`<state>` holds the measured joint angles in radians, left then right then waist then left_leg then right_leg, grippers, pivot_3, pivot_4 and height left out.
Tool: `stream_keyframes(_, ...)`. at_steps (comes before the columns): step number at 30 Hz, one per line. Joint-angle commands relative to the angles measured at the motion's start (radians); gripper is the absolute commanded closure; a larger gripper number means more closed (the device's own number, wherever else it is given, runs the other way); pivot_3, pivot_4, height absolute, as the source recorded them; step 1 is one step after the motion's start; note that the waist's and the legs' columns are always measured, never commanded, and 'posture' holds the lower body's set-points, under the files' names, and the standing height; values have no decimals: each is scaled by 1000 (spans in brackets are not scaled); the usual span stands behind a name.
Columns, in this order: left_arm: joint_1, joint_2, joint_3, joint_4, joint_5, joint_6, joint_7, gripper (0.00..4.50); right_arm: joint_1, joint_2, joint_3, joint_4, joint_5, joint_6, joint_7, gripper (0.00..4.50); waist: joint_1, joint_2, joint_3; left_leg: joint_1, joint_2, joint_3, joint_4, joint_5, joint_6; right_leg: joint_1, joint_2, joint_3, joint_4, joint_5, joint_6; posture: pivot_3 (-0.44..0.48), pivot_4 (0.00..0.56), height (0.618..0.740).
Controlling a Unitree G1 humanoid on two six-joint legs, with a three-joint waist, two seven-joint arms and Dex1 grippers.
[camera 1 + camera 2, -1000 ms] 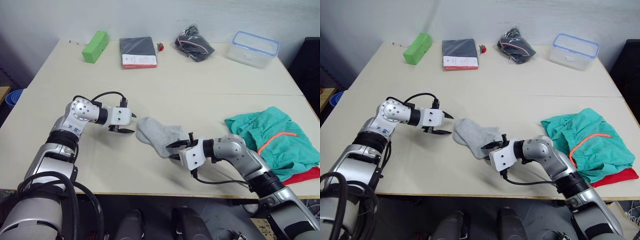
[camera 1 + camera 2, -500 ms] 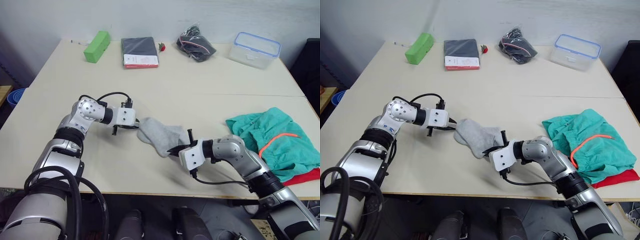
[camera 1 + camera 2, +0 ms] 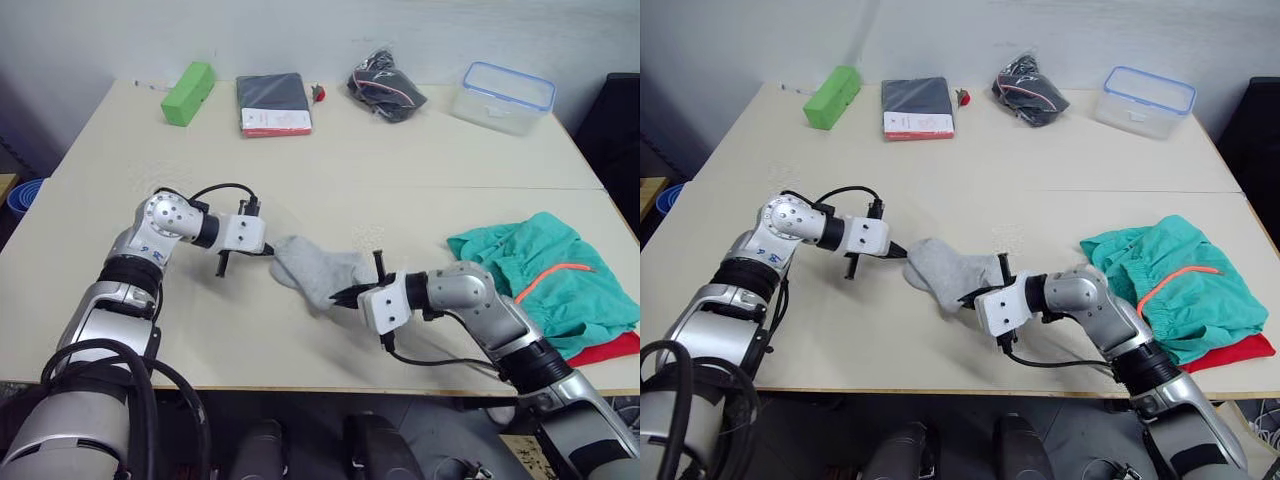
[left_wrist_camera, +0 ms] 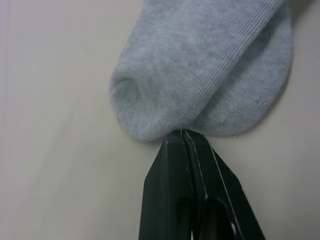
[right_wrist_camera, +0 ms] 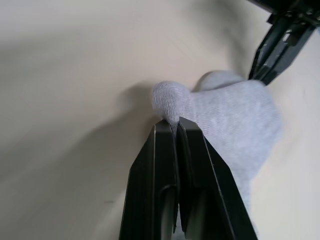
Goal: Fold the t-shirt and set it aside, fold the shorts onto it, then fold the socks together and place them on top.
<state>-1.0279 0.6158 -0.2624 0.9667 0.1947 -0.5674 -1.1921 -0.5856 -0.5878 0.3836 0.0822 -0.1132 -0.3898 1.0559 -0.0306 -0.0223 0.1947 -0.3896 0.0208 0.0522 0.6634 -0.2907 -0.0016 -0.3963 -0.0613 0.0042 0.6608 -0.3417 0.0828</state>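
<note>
— On the table (image 3: 330, 180), where do the socks (image 3: 320, 272) sit, seen from the left eye?

— In the front half, well left of the shorts (image 3: 545, 275). Their long axis runs slantwise, one end toward the green block (image 3: 189, 92) at the far left corner, the other toward the front edge. The left gripper (image 3: 268, 250) has its fingers pressed together on the far-left end. The right gripper (image 3: 343, 296) pinches the near end. A second ago the left fingers stood apart, just short of the fabric; now they have reached it and closed.

— And from the right eye?

— Same scene. The shorts, with their orange drawstring (image 3: 1168, 283), lie heaped on the t-shirt (image 3: 1238, 350), of which a red strip shows at the near side. Beyond the socks, along the far edge, lie a dark folded item (image 3: 916, 105), a black bundle (image 3: 1029, 84) and a clear lidded box (image 3: 1144, 100). A pale wall rises behind the table.

— Left wrist view?

— Black fingers (image 4: 176, 190) shut tight, their tips nipping the rounded grey knit edge over the cream tabletop.

— Right wrist view?

— Its fingers (image 5: 165, 180) are also shut, gripping a bunched grey corner. Past the sock the other gripper's black tips touch the fabric.
</note>
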Motion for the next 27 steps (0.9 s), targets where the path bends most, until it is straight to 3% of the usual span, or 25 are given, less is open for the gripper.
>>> stream_keyframes(1,38,30,38,-163,-67,87,-43,4473,-58,-28,-37,2,49,-37,39,4500,1,0,0,0,0,0,0,0,0,0,0,0,0,0,0,0,150,740)
stream_keyframes(6,154,70,43,-452,-83,254,-59,4473,-152,-78,-26,174,79,-194,137,4500,1,0,0,0,0,0,0,-1,1,0,0,1,0,0,0,0,150,740)
stream_keyframes(9,183,85,48,-505,-64,285,-22,4473,-207,-82,-22,277,87,-260,176,4500,1,0,0,0,0,0,0,-1,1,0,0,1,1,0,0,0,150,740)
stream_keyframes(10,181,89,48,-488,-55,284,-10,4473,-215,-75,-24,293,99,-261,185,4500,1,0,0,0,0,0,0,-1,2,0,0,1,0,0,0,0,150,740)
stream_keyframes(13,164,102,39,-404,-41,263,-1,3900,-216,-53,-28,307,124,-245,192,4500,-1,0,0,0,0,0,0,-1,2,0,0,1,0,0,0,0,150,740)
stream_keyframes(20,59,42,25,-181,-35,194,14,1712,-191,-32,-32,291,119,-221,171,4500,3,0,0,0,0,0,0,-1,2,0,0,0,1,0,0,0,150,740)
stream_keyframes(27,-66,-30,1,22,18,104,83,1712,-158,-40,-40,243,114,-178,152,4500,3,0,0,-2,-1,0,1,-1,2,0,-1,0,1,1,1,0,150,740)
